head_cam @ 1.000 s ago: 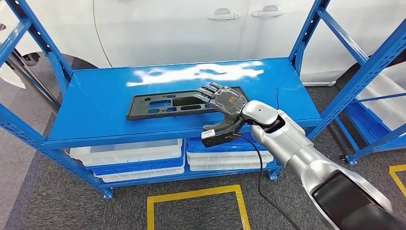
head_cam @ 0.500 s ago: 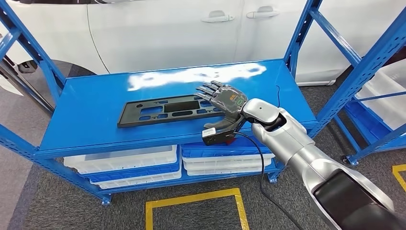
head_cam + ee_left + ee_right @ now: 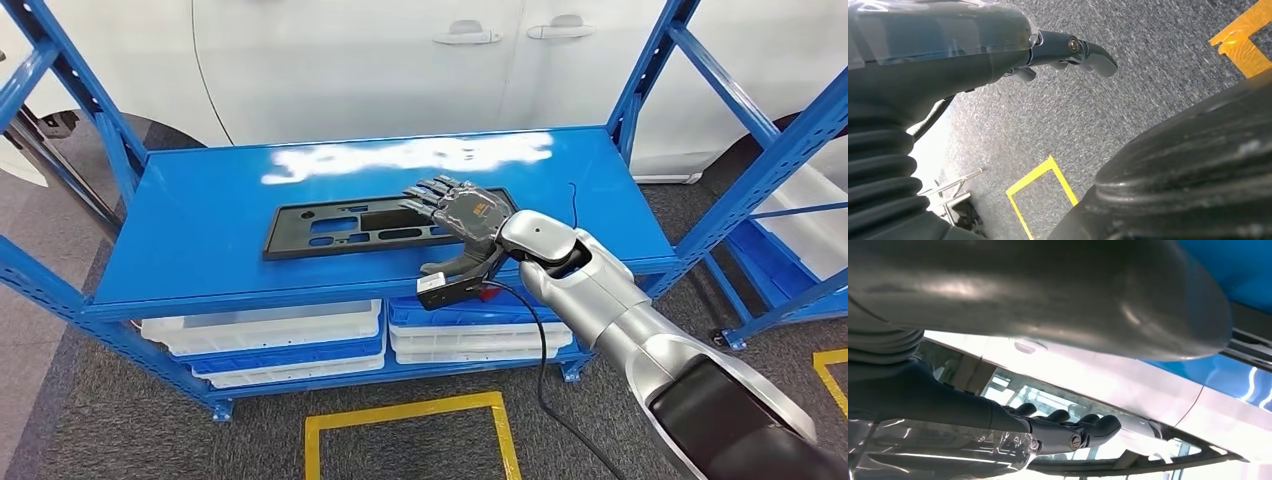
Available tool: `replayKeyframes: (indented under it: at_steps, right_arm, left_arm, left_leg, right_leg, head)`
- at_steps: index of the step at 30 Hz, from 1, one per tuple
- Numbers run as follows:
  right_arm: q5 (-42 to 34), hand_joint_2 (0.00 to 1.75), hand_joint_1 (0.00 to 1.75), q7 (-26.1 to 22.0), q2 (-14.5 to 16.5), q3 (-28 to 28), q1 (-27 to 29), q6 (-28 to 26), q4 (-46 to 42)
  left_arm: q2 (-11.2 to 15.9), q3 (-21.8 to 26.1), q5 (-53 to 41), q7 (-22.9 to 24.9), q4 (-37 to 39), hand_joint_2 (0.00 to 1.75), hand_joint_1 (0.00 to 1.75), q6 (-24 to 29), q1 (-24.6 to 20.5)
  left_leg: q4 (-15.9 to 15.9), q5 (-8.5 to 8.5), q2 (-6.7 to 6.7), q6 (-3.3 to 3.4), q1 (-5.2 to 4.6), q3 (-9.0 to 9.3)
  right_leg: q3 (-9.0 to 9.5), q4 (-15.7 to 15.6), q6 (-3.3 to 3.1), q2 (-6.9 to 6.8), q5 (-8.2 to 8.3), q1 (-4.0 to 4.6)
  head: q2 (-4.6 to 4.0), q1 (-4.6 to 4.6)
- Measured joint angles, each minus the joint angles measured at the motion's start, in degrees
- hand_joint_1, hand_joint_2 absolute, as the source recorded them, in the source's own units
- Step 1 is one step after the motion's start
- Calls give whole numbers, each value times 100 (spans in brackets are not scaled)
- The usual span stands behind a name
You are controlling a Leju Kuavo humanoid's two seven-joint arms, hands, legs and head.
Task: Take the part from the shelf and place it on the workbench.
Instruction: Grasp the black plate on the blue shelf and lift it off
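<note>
The part is a long flat black panel (image 3: 340, 228) with several cutouts, lying on the top board of the blue shelf (image 3: 200, 220). My right hand (image 3: 465, 215) hovers over the panel's right end with its fingers stretched out above it and its thumb low by the shelf's front edge. It holds nothing. In the right wrist view the thick thumb (image 3: 1048, 295) and the dark fingers (image 3: 1098, 426) stand well apart with a gap between them. My left hand (image 3: 1068, 50) hangs over the grey floor with nothing in it.
White and blue trays (image 3: 270, 335) are stacked on the shelf's lower level. A white car (image 3: 400, 60) stands right behind the shelf. Blue uprights (image 3: 640, 80) frame the board, and a second rack (image 3: 790, 230) stands to the right. Yellow tape (image 3: 410, 410) marks the floor.
The whole picture sways slightly from camera motion. My right hand stays over the panel's right end, and the panel has not moved on the shelf.
</note>
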Motion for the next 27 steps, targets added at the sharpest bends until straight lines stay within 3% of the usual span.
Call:
replayKeyframes:
  at_steps: [2, 4, 7, 10, 11, 12, 13, 15, 16, 18, 20, 22, 24, 26, 27]
  right_arm:
    - [-5, 175, 0, -3, 7, 10, 4, -7, 2]
    - [-5, 175, 0, -7, 19, 24, 30, -14, 7]
    - [3, 175, 0, -5, 50, 33, 72, -25, 18]
    - [26, 175, 0, -1, 126, 46, 145, -52, 64]
    - [37, 175, 0, -1, 151, 58, 190, -67, 97]
    - [44, 175, 0, -2, 176, 75, 235, -85, 134]
    - [51, 175, 0, -3, 202, 94, 270, -104, 171]
    - [63, 175, 0, -9, 261, 125, 303, -148, 246]
    - [75, 175, 0, -10, 291, 138, 306, -177, 286]
    - [125, 175, 0, 10, 344, 163, 312, -258, 386]
    - [194, 175, 0, 64, 398, 199, 325, -342, 507]
    - [280, 175, 0, 173, 467, 242, 328, -416, 625]
    - [414, 175, 0, 368, 571, 300, 308, -498, 763]
    - [552, 175, 0, 577, 714, 375, 311, -556, 933]
    - [599, 175, 0, 651, 782, 409, 326, -573, 1010]
  left_arm:
    - [-5, 0, -1, 6, 0, 0, 0, -1, 1]
    - [-8, 0, -2, 9, 0, 0, 0, -3, 1]
    - [3, 0, -3, 11, -2, 0, 0, -8, 1]
    - [6, 0, -3, -74, -2, 0, 0, -10, 3]
    - [6, 0, -2, -116, -2, 0, 0, -12, 4]
    - [6, 0, -2, -137, -2, 0, 0, -14, 3]
    - [7, 0, -2, -119, -2, 0, 0, -17, -1]
    - [12, 0, -3, -39, -2, 0, 0, -28, -6]
    - [14, 0, -3, -1, -1, 0, 0, -35, -5]
    - [14, 0, -2, 27, 0, 0, 0, -44, -2]
    - [10, 0, 0, 32, 0, 0, 0, -38, -2]
    - [3, 0, 2, 31, 0, 0, 0, -31, -2]
    - [-1, 0, 4, 32, 0, 0, 0, -28, -1]
    - [-1, 0, 4, 33, 0, 0, 0, -27, 0]
    - [-1, 0, 4, 33, 0, 0, 0, -27, 0]
  left_leg:
    - [6, -18, -10, -40, -12, 2]
    - [-7, -25, -18, -95, -19, -8]
    - [168, -154, -5, -185, -27, -94]
    - [1202, -617, -22, -270, -18, -572]
    - [1490, -693, -35, -288, -22, -683]
    - [1577, -657, -44, -299, -27, -689]
    - [1443, -517, -43, -304, -27, -596]
    - [737, -125, -8, -305, -14, -250]
    - [402, -11, 5, -292, -10, -101]
    - [86, -9, 7, -210, -15, 16]
    - [27, -32, -19, -108, -17, -2]
    - [-3, -4, -16, -47, 1, -10]
    - [-21, 10, 5, -1, 10, -5]
    - [-18, 8, 14, 17, 0, -7]
    - [-17, 6, 12, 20, -6, -4]
  right_leg:
    - [247, -555, -64, 19, 154, 37]
    - [266, -651, -105, 29, 132, 58]
    - [316, -726, -180, 17, 157, -4]
    - [362, -747, -233, 14, 148, -20]
    - [385, -746, -236, 14, 136, -19]
    - [412, -744, -236, 16, 121, -19]
    - [438, -738, -230, 19, 106, -20]
    - [467, -713, -203, 32, 75, -16]
    - [456, -688, -183, 39, 63, -4]
    - [394, -658, -131, 48, 64, 28]
    - [343, -649, -82, 45, 81, 39]
    - [285, -521, -32, 28, -3, 30]
    - [31, 25, 22, 4, -304, 11]
    - [-349, 805, 49, -11, -622, -2]
    - [-463, 1021, 46, -15, -653, -3]
  head:
    - [0, 0]
    - [0, 0]
    - [0, 0]
    - [0, 0]
    - [0, 0]
    - [0, 0]
    - [0, 0]
    - [0, 0]
    - [0, 0]
    - [0, -1]
    - [0, 0]
    - [0, 1]
    - [0, 1]
    - [0, 1]
    - [0, 1]
